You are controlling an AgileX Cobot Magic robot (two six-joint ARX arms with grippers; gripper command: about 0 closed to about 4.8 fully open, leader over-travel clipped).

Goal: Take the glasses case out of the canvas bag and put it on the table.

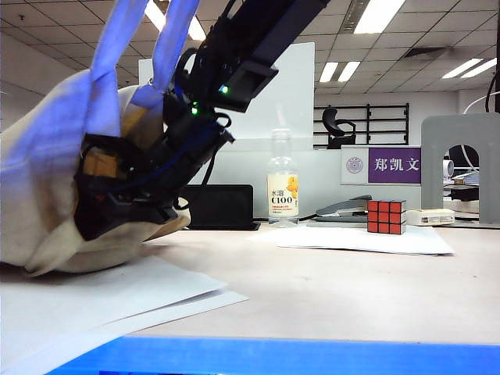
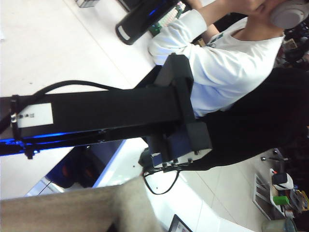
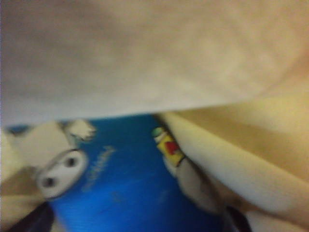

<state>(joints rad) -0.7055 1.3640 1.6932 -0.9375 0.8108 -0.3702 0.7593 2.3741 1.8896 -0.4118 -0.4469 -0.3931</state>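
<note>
So we're at the reach-in step: the right pincer (image 1: 117, 195) is buried in the bag (image 1: 47, 180), spread wide, nothing pinched yet. The case (image 3: 125, 183) lies inside the bag right in front of it. Next it probably needs to straddle the case and close. The left pincer is pressed together, apparently on the bag's strap (image 1: 117, 47), holding it up off the counter (image 1: 328, 289).
</note>
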